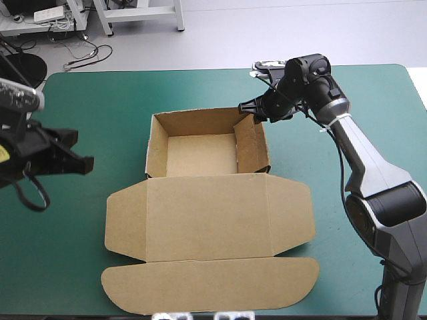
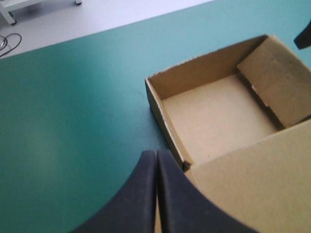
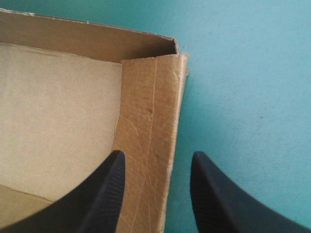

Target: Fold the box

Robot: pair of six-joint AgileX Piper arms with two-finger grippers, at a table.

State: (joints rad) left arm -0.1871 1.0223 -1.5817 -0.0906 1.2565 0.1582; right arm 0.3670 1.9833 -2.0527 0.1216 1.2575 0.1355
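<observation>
The brown box (image 1: 200, 155) stands mid-table as an open tray with four raised walls. Its lid (image 1: 207, 223) lies flat toward the table's front, ending in a long rounded flap (image 1: 210, 285). My right gripper (image 1: 259, 113) is open at the tray's far right corner; in its wrist view the gripper (image 3: 158, 162) straddles the right wall (image 3: 150, 121), one finger inside the tray and one outside. My left gripper (image 1: 85, 164) hovers shut, well to the left of the box. Its wrist view shows the gripper (image 2: 156, 156) near the tray's (image 2: 218, 116) front left corner.
Side flaps (image 1: 123, 220) (image 1: 293, 217) stick out from both ends of the lid. The rounded flap reaches almost to the table's front edge. Teal-green cover (image 1: 100, 107) stretches between my left gripper and the box, and behind the tray to the far edge.
</observation>
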